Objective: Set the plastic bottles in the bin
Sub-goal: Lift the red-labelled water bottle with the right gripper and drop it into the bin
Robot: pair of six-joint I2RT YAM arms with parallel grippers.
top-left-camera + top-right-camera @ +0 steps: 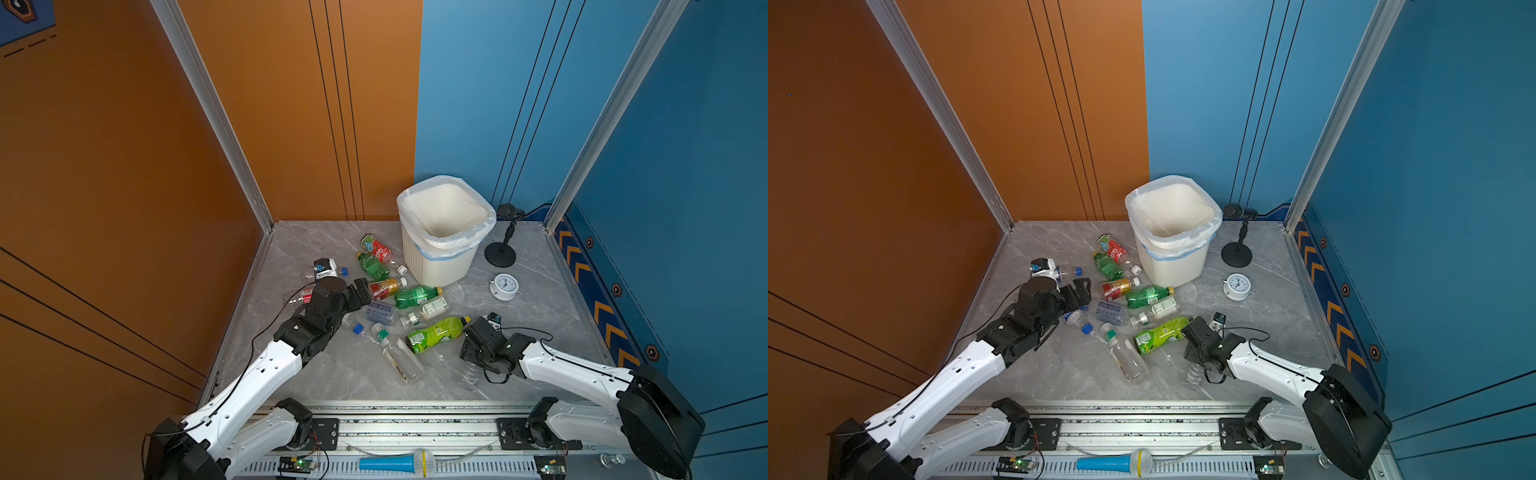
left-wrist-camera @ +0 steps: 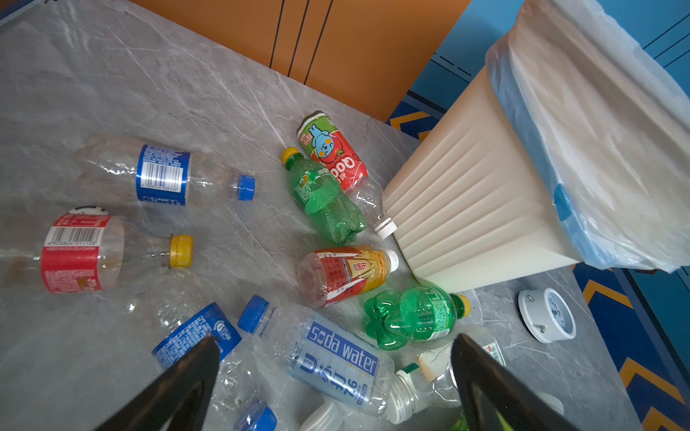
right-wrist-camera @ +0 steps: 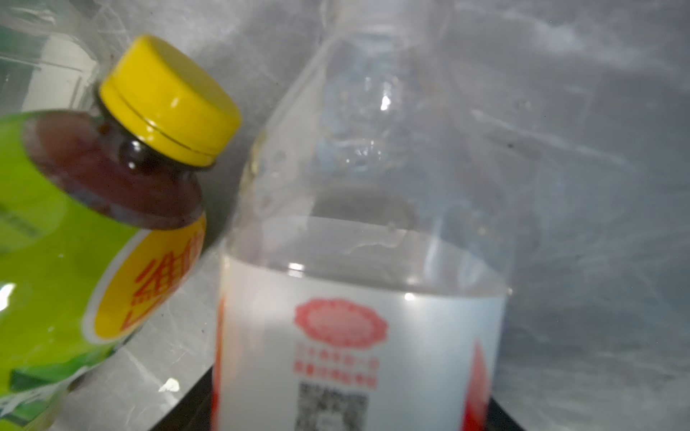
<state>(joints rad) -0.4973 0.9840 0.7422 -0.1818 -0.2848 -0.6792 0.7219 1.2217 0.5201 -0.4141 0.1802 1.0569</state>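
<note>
Since the white-labelled clear bottle point(image 3: 358, 317) lies between my right jaws, I judge its pick-up to be the step in hand; whether those jaws pinch it yet I cannot tell. My left jaws hang spread over the soda water bottle point(image 2: 336, 358). Next: a firm hold, then a lift clear of the yellow-capped green bottle point(image 3: 74, 261) just beside the right jaws. The bin point(image 1: 436, 266) stands well ahead, past the other bottles point(image 1: 411, 297), its rim high; bare table point(image 1: 548, 291) lies ahead of the right jaws, toward the alarm clock point(image 1: 504, 286).

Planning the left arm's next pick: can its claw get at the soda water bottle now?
Probably yes: the open left claw hovers by the soda water bottle, which lies uncovered, though other bottles crowd it.
</note>
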